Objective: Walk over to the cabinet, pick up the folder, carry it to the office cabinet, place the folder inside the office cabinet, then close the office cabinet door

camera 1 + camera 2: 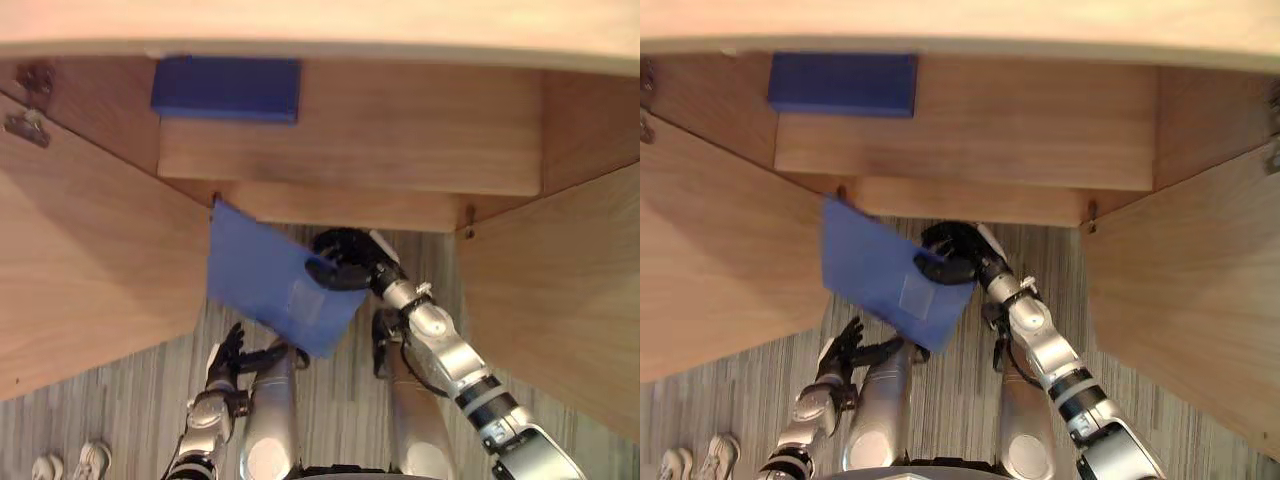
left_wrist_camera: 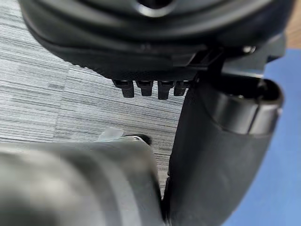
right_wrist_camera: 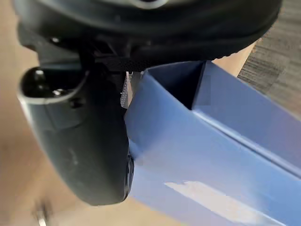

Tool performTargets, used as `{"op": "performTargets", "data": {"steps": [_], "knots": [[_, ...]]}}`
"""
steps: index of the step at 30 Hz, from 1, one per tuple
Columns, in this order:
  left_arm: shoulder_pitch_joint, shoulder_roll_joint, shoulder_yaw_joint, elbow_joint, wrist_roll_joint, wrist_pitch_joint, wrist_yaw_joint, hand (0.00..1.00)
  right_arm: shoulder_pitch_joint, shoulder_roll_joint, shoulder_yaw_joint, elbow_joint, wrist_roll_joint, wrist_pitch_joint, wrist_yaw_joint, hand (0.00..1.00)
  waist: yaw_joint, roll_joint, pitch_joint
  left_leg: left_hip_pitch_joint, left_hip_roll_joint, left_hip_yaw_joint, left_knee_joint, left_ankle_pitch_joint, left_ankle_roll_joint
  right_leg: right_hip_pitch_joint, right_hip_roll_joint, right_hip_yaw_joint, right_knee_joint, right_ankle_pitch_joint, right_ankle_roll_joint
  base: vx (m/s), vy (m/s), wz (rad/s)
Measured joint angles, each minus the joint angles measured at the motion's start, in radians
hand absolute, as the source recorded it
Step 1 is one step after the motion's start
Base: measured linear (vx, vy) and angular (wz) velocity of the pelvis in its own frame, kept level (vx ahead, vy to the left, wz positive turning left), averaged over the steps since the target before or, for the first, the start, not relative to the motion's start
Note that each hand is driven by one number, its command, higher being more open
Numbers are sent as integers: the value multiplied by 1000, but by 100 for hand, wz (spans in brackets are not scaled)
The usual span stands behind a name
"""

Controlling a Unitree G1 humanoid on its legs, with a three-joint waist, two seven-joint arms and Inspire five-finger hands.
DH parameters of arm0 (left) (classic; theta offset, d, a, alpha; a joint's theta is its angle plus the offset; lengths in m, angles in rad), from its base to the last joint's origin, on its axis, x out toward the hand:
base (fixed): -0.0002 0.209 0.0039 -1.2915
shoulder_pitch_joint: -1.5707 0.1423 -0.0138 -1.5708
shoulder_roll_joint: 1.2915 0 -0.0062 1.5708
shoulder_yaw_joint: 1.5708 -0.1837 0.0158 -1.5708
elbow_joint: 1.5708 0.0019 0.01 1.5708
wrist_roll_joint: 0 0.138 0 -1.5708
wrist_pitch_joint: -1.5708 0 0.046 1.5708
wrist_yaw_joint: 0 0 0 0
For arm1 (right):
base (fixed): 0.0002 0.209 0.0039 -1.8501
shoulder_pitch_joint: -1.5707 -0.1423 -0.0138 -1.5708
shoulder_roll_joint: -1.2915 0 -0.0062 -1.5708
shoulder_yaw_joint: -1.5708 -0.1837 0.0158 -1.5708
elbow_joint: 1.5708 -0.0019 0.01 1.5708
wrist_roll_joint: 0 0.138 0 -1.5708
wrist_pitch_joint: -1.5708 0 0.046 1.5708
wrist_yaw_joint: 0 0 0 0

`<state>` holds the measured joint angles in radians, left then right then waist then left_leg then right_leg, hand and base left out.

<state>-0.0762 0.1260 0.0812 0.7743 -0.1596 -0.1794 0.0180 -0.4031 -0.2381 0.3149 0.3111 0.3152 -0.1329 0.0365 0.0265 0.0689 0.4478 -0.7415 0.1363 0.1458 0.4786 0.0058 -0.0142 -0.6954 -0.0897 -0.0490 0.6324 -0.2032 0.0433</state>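
Folder [image 1: 262, 282], blue, tilted, pinched at one edge by curled right hand [image 1: 345, 262], held over striped floor [image 1: 120, 420] just before open office cabinet [image 1: 400, 140], blue box [image 1: 226, 88] on its shelf, left hand [image 1: 228, 352] low, fingers relaxed.

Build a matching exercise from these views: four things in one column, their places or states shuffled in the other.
1. folder
2. left robot hand
3. dark blue box
4. left cabinet door

A. lies on the cabinet shelf
B. fingers spread, holding nothing
C. swung open
D. pinched in the right robot hand

Pairs: 1-D, 2-B, 3-A, 4-C
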Motion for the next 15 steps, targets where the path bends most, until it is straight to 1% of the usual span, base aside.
{"op": "performTargets", "data": {"steps": [2,5,7,8,13,15], "knots": [[0,-27,1,-67,-17,-2,13,100,-65,25,-82,-6,110,-2,-51,0,14,6,17,-49,12,0,48,-16,2,-45,-3,-11,47,-17,-5,-43,-44,3],[0,-65,0,-130,-32,-4,17,100,-144,26,-182,-53,208,-20,-118,0,31,7,20,-101,16,-1,98,-37,7,-94,-16,-21,106,-43,-6,3,-30,7],[1,-72,0,-153,-39,-4,21,100,-183,29,-217,-76,255,-46,-150,0,36,7,22,-111,18,0,113,-49,6,-102,-19,-22,120,-50,-2,64,-33,2],[5,-74,0,-162,-39,-4,22,100,-200,33,-237,-93,280,-56,-161,0,38,7,22,-112,19,1,121,-56,5,-102,-21,-24,122,-53,-6,90,-27,-1],[19,-95,1,-213,-39,-4,26,100,-245,65,-312,-147,352,-81,-177,0,43,7,22,-115,22,6,144,-71,15,-97,-46,-61,130,-64,-6,128,-20,-2],[19,-103,1,-233,-39,-4,28,100,-267,88,-343,-147,372,-94,-206,0,44,7,22,-115,23,8,151,-80,18,-91,-50,-71,131,-65,-6,136,-10,1]]}}
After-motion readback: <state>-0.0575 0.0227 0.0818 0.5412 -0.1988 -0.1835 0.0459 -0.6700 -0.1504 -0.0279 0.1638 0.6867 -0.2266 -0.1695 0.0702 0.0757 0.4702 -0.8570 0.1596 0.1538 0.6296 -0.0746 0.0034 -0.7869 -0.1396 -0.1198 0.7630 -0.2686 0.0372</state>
